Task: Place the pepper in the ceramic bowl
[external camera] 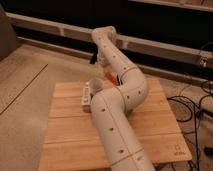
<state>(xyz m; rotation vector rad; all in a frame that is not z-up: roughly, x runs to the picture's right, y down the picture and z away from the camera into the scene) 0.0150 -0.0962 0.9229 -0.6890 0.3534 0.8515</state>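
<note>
My arm (117,100) reaches from the bottom of the camera view across the wooden table (65,130) to its far edge. The gripper (99,61) hangs at the arm's far end, just above the table's back edge, mostly hidden by the wrist. A small red-orange bit, the pepper (110,76), shows right beside the wrist, just below the gripper. I cannot tell whether it is held. A grey-beige round vessel (95,85) stands on the table left of the arm, close to the pepper. No flat blue object shows.
A white elongated object (85,96) lies on the table left of the grey-beige vessel. Black cables (196,107) run over the floor to the right. A dark wall with a pale ledge (165,47) runs behind the table.
</note>
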